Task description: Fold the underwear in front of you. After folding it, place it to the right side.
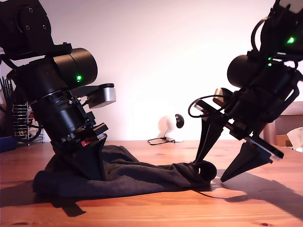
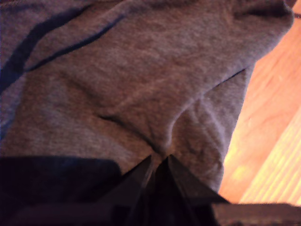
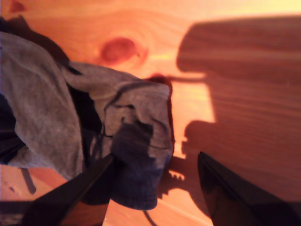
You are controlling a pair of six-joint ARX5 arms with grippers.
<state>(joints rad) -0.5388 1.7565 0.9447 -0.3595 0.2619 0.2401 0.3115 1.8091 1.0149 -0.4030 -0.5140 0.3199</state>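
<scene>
The underwear (image 1: 142, 177) is a dark, rumpled heap on the wooden table (image 1: 151, 210), stretching from the exterior view's left to the middle. My first gripper (image 1: 96, 174) presses down into its part at the exterior view's left. The first wrist view shows the first gripper (image 2: 157, 161) with fingertips together, pinching the grey-brown underwear (image 2: 141, 84). My second gripper (image 1: 211, 171) stands open at the bunched end of the garment toward the exterior view's right. In the second wrist view one finger of the second gripper (image 3: 155, 157) touches the underwear (image 3: 42, 108) and the other is over bare wood.
Behind the table, a cable and a small black round object (image 1: 179, 121) lie near the white wall. A wire rack (image 1: 20, 124) stands at the exterior view's left edge and a cardboard box (image 1: 284, 140) at its right edge. Bare wood lies under the second gripper.
</scene>
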